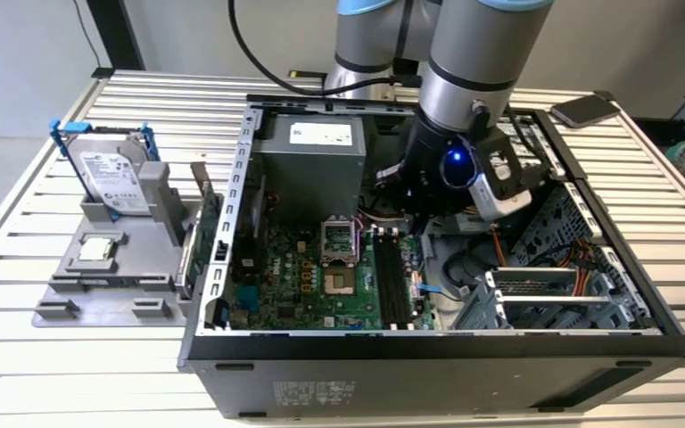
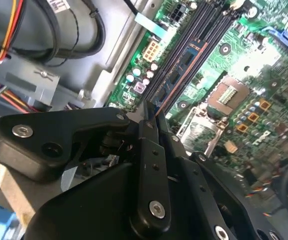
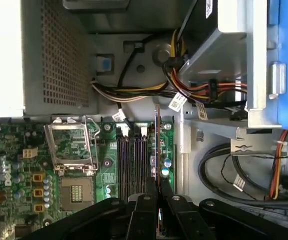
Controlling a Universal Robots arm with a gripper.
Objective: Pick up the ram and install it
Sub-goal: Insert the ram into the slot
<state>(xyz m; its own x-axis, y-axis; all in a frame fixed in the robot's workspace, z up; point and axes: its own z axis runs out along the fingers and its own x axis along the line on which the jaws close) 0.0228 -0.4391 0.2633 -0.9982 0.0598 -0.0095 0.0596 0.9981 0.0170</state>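
You get even, soft room light in the exterior view, with faint shadows under the computer case [image 1: 438, 374] at 6 o'clock and a small blue glow on the arm. In the first wrist view the power supply [image 3: 4, 55] burns out white at 9 o'clock. In the second wrist view, glare washes the motherboard [image 2: 253, 60] at 2 o'clock, and near black links look soft.

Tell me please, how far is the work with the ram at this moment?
Picking up looks done: in both wrist views the gripper is shut on the ram, held on edge. In hand: the stick hangs inside the open computer case, above the black memory slots on the motherboard, in line with them. Left: seating it; whether it touches a slot cannot be told.
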